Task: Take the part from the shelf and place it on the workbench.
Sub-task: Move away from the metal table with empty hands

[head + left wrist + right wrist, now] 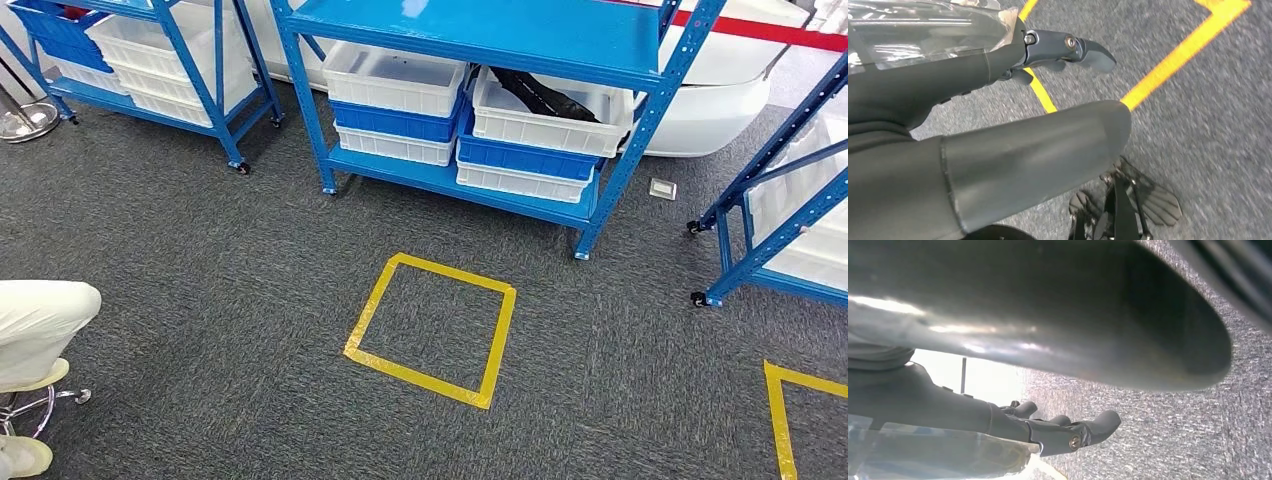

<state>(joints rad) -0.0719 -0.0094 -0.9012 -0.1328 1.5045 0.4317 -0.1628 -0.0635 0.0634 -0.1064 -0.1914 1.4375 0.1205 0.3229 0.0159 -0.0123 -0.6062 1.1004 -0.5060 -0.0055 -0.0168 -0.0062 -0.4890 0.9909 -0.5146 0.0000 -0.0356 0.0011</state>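
Observation:
A blue shelf (470,185) stands ahead across the carpet, with stacked white and blue bins on its lower level. Dark parts (545,95) lie in the top white bin (545,125) on the right of that level. In the left wrist view my left hand (1038,150) hangs over the carpet, thumb apart from the straight fingers (1083,50), nothing between them. My right hand (1073,315) also hangs low, its fingers (1088,430) stretched out and holding nothing. Clear shiny film lies along the back of each hand.
A yellow tape square (432,328) marks the floor before the shelf, and another tape corner (790,410) lies at the right. More blue shelves stand at the left (190,70) and the right (790,220). A seated person's leg (40,325) is at the left edge.

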